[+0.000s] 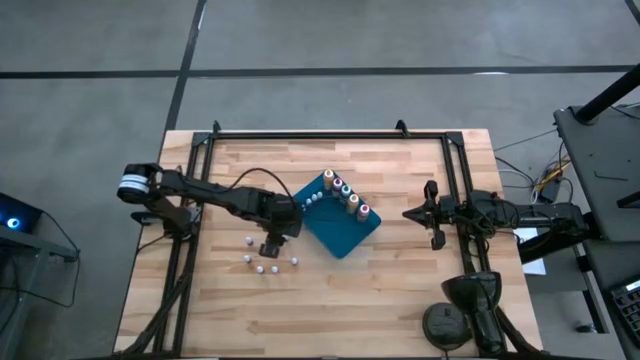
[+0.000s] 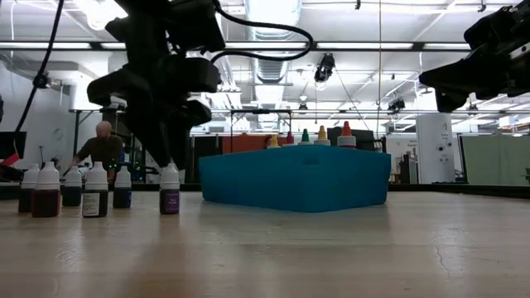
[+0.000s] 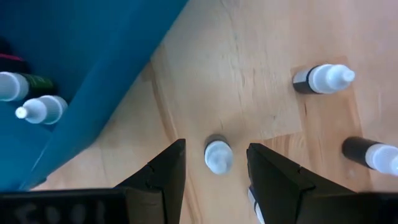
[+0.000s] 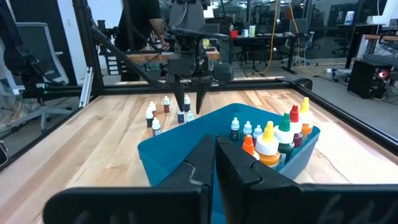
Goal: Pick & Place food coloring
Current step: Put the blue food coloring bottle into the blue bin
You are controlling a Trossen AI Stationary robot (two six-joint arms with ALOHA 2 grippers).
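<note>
Directly under the left gripper [image 3: 214, 180], whose open fingers straddle without touching it, a small white-topped bottle [image 3: 217, 155] stands upright on the surface just left of the blue tray [image 1: 345, 235], the closed, empty right gripper [image 1: 428, 213] waiting well apart at right.

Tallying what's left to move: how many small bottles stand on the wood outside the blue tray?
6. In the low view, five bottles cluster left of the blue tray; the sixth bottle stands between the left end effector's open fingers. Others could hide behind.
</note>
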